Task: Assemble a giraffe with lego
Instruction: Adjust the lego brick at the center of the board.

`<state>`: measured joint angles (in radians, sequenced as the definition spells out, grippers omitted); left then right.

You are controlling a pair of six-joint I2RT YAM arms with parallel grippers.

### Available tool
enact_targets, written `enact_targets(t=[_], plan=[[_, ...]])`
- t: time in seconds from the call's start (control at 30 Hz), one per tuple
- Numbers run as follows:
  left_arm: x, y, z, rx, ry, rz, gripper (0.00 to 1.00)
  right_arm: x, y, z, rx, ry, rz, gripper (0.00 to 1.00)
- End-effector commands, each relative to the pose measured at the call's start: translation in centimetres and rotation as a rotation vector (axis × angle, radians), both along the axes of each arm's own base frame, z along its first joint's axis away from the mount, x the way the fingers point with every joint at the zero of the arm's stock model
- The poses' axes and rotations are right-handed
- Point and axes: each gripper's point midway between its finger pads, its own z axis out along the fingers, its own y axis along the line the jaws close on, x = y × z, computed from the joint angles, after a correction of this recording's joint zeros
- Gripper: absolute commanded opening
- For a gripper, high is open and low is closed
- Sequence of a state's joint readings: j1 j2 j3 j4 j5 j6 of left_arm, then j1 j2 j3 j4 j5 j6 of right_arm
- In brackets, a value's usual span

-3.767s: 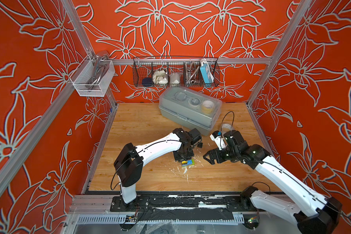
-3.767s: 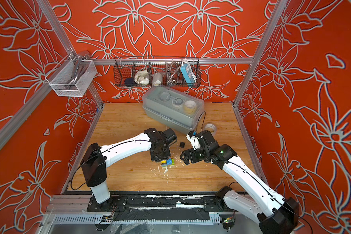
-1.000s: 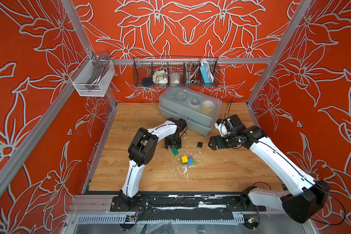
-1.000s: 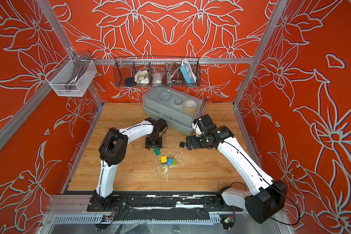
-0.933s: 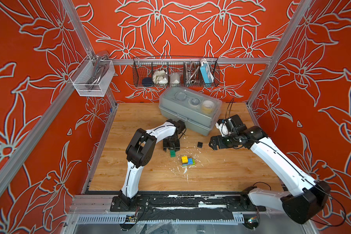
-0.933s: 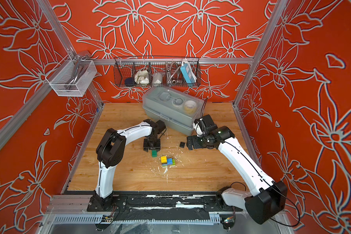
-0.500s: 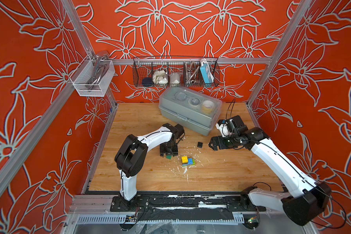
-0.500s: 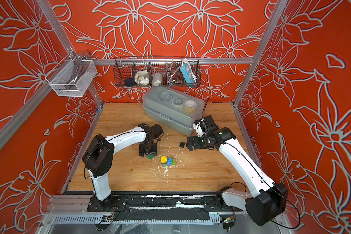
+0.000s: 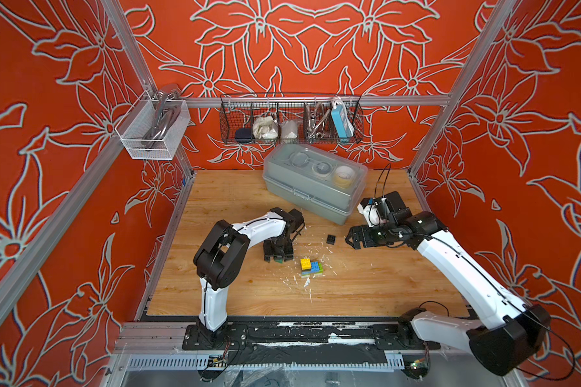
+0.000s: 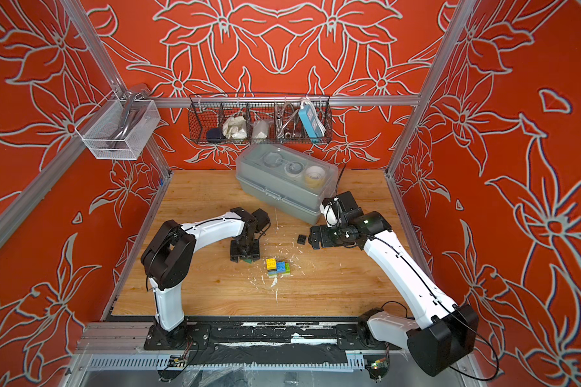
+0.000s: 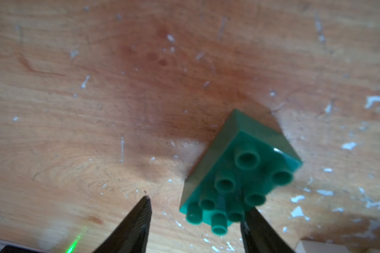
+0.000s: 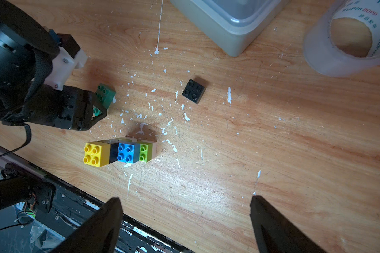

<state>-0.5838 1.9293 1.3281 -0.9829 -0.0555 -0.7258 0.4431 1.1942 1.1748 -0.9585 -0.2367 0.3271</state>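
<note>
1. Over on the left, the black wedge-shaped fingers of my left gripper (image 11: 197, 204) stand half-spread astride the near end of the long dark green eight-stud plastic brick (image 11: 250, 149). One finger touches it and a gap shows at the other, so there is no clamp.
2. Near it on the scuffed, white-flecked wooden table (image 12: 272, 142) sits the half-built giraffe (image 12: 119, 152): glossy yellow, black, blue, lime and white blocks clicked together, clear of both my grippers.
3. Further along, a square black four-stud brick (image 12: 193, 91) lies flat, alone.
4. My right gripper (image 12: 185, 198) hovers above the boards, pointed fingers spread wide, holding nothing.
5. Behind it are a translucent grey lidded plastic box (image 12: 233, 39) and a clear tape roll (image 12: 338, 61).
</note>
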Motion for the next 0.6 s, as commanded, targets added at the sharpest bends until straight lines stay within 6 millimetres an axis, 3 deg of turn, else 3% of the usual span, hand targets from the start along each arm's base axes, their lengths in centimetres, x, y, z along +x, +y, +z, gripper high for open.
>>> enact_targets(t=[0.0,0.57], plan=[[0.0,1.4,-0.3,0.046,0.005,0.012,0.63,-0.2,-0.4,0.4,-0.006,-0.011,-0.002,0.96],[0.0,3.5,-0.2,0.005,-0.005,0.095,0.62,0.0,-0.2,0.1,-0.003,-0.003,0.003,0.96]])
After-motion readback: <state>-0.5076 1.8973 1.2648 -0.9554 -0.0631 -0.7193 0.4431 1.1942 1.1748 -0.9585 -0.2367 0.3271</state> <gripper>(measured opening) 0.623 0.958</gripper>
